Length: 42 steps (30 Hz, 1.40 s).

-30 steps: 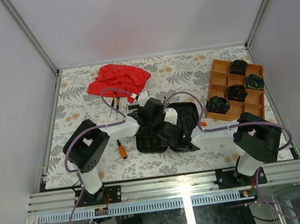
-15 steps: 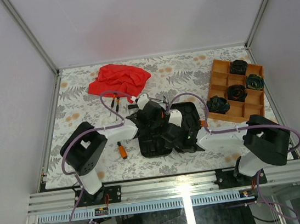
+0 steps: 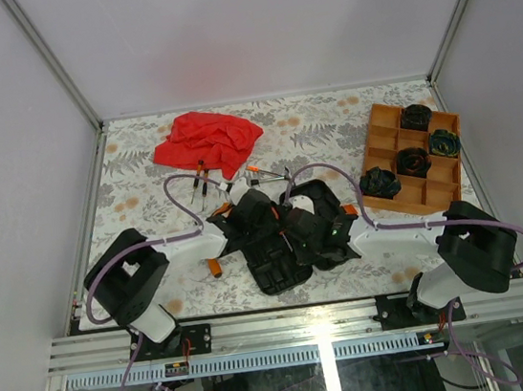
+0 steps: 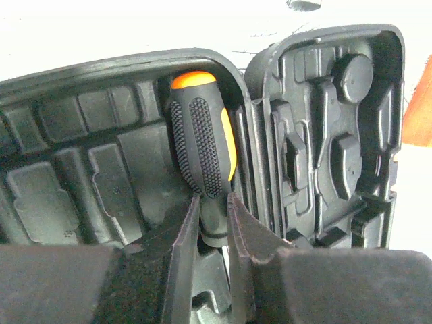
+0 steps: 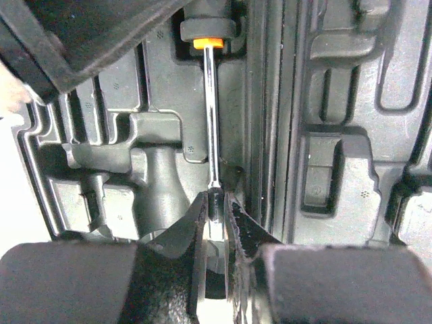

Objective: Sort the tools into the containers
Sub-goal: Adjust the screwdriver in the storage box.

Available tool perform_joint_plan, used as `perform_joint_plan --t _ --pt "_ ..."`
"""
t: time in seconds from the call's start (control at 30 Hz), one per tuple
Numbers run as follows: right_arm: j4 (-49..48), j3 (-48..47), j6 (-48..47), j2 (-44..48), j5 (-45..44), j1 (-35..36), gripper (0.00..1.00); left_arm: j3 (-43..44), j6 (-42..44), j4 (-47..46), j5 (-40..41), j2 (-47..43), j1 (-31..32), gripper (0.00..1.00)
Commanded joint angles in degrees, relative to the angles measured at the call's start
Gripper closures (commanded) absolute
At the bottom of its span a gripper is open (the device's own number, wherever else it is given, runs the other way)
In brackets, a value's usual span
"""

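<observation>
The black clamshell case [image 3: 281,272] lies open at the table's middle. My left gripper [image 4: 212,210] is shut on the neck of an orange-and-black screwdriver [image 4: 202,152] lying along the case's hinge side. My right gripper [image 5: 214,204] is shut on the tip of the same screwdriver's steel shaft [image 5: 210,115]. From above, both grippers [image 3: 250,218] [image 3: 298,237] sit over the case. The orange tray [image 3: 381,114] at the right holds several dark coils [image 3: 412,162], one greenish [image 3: 444,143]. The hammer is in view.
A red cloth [image 3: 206,137] lies at the back left. Two thin screwdrivers [image 3: 200,178] lie in front of it, and an orange-handled screwdriver and the hammer lie behind the case. A short orange screwdriver [image 3: 214,265] lies left of the case. Metal frame posts border the table.
Both grippers have drawn back toward the near edge, and the case has turned and slid nearer with them. The left arm has swung left.
</observation>
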<state>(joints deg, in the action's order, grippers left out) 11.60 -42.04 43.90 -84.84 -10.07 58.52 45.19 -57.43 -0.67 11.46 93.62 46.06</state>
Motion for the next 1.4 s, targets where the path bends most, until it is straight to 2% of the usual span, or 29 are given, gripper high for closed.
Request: perform_joint_plan --t 0.0,0.3,0.63,0.83,1.17,1.37 --pt "15.8 1.3 -6.6 -1.4 -2.3 -2.2 0.97 -6.1 2.3 18.9 -0.3 1.0 -0.1 1.00" --pt "15.6 -0.4 -12.0 -0.1 -0.2 -4.2 0.85 -4.8 3.6 20.3 -1.7 -2.4 0.2 1.00" --pt "14.3 -2.9 -13.5 0.8 2.2 -5.0 0.75 5.4 8.0 24.7 0.0 -3.9 0.1 0.72" --pt "13.0 -3.1 -14.0 2.8 3.5 -5.4 0.68 6.1 8.7 24.2 -0.4 -4.4 -0.5 0.66" --pt "9.8 -5.4 -16.8 7.0 4.7 -5.4 0.60 5.1 11.3 17.6 -3.2 -7.1 -0.9 0.60" --pt "9.1 -6.6 -19.6 6.0 3.8 -5.8 0.62 5.0 12.9 14.8 -3.9 -6.1 -0.9 0.65"
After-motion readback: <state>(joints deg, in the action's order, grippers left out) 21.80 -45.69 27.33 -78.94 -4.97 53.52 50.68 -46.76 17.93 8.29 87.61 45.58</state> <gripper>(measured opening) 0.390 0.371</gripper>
